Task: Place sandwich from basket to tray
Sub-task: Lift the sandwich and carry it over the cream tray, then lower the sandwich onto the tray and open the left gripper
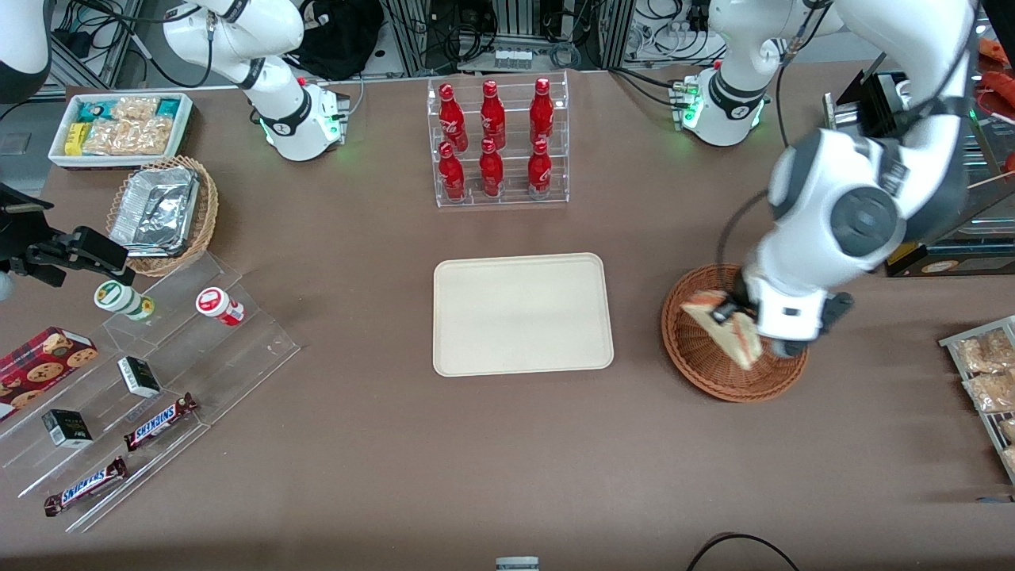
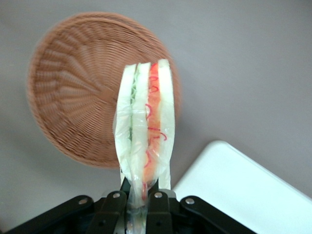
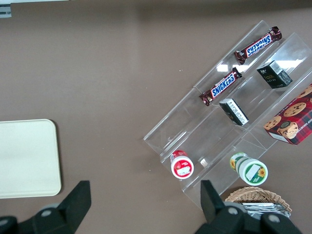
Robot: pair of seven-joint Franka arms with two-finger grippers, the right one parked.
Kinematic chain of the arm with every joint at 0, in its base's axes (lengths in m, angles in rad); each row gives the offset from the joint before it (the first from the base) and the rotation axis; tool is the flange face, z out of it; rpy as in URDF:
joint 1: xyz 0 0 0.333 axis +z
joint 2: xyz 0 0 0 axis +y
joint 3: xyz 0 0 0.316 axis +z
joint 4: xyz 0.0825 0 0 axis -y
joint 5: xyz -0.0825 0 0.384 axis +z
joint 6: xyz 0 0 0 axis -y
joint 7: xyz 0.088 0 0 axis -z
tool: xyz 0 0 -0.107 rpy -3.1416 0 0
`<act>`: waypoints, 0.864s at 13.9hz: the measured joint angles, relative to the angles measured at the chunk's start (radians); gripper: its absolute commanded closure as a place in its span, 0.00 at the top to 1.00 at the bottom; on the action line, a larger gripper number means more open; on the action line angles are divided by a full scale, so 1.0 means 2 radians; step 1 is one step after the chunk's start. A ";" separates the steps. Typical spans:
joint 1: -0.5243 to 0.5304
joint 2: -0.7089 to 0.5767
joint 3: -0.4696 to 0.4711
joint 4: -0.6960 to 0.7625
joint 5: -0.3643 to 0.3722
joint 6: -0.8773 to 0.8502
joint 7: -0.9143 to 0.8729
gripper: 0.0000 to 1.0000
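Surface: brown, broad, carrying everything listed here. Tray: cream rectangle with rounded corners and a low rim, flat on the surface near its middle, nothing on it; one corner also shows in the wrist view. Bottle rack: clear stepped stand holding six red bottles, farther from the front camera than the tray. Basket: round, reddish-brown woven bowl, beside the tray toward the working arm's end of the surface; the wrist view shows its inside bare. Pincer: black two-finger part of the left arm, above the basket, closed on one end of the sandwich; in the wrist view both fingers press against the wrap. Sandwich: clear-wrapped wedge of white bread with green and red filling layers, held clear above the basket, not touching the weave; in the wrist view it juts outward from the fingers, its layers edge-on.
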 measured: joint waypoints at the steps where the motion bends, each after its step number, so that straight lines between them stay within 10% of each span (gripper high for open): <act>1: -0.029 0.002 -0.001 0.006 0.002 0.000 -0.001 0.06; 12: -0.208 0.131 -0.002 0.007 0.030 0.139 -0.012 0.07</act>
